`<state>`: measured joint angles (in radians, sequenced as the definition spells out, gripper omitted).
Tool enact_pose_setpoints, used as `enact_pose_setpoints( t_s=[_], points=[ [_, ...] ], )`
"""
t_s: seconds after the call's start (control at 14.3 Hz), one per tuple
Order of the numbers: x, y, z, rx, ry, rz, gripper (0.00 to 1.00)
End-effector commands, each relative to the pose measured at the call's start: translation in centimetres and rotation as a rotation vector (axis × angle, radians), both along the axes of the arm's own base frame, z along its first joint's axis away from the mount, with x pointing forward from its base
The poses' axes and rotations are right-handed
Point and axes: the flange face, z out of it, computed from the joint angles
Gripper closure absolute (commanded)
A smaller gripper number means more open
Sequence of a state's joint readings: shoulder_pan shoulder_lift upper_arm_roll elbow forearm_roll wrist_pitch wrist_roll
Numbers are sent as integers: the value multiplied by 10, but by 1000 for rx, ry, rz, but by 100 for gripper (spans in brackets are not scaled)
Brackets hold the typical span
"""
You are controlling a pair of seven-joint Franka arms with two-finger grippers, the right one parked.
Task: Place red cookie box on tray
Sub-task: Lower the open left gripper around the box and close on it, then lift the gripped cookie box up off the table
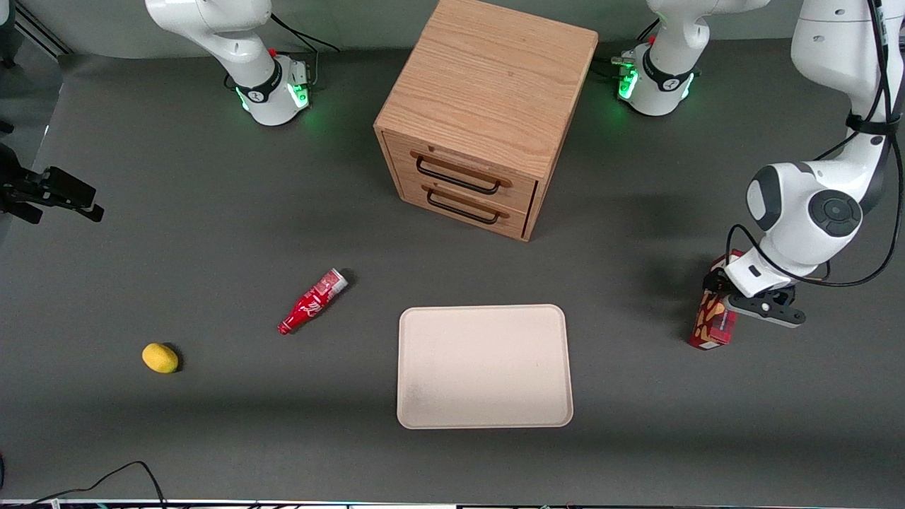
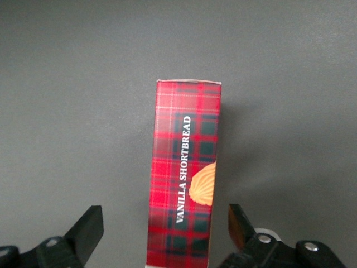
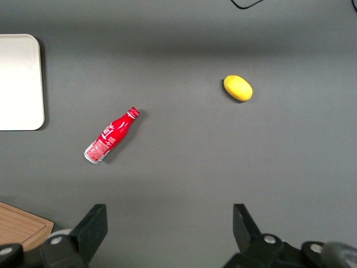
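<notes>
The red cookie box (image 1: 714, 325), dark red plaid with tan cookie pictures, rests on the grey table toward the working arm's end. The left gripper (image 1: 721, 293) is down over its upper part. In the left wrist view the gripper (image 2: 165, 223) is open, and the box (image 2: 187, 156) sits between the two black fingers (image 2: 89, 226) with a gap on each side. The cream-beige tray (image 1: 484, 366) lies flat and bare near the middle of the table, sideways from the box toward the parked arm's end; its corner also shows in the right wrist view (image 3: 17, 84).
A wooden two-drawer cabinet (image 1: 488, 113) stands farther from the front camera than the tray. A small red bottle (image 1: 312, 301) lies on its side and a yellow lemon (image 1: 160, 357) sits toward the parked arm's end of the table.
</notes>
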<state>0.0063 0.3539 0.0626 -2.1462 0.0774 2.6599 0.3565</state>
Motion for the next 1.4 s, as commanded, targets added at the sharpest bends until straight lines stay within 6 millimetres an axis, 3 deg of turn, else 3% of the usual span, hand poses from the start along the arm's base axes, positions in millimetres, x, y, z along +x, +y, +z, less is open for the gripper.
enact_pose_setpoints(
  t_s=[0.0,0.28,0.49,0.56,0.77,0.84,1.12,1.33],
  points=[
    [0,-2,-2,-2,-17,-4,0],
    [0,-3,-6,-3,-29,-8,5],
    [-1,-4,-8,-3,-33,-10,18],
    [-1,-3,-8,-3,-32,-9,30],
    [-1,-1,-7,-3,-33,-7,82],
    [-1,-1,-7,-3,-33,-7,94],
    [0,-1,6,0,-41,-24,98],
    [1,-3,42,-1,-13,-20,98]
  ],
)
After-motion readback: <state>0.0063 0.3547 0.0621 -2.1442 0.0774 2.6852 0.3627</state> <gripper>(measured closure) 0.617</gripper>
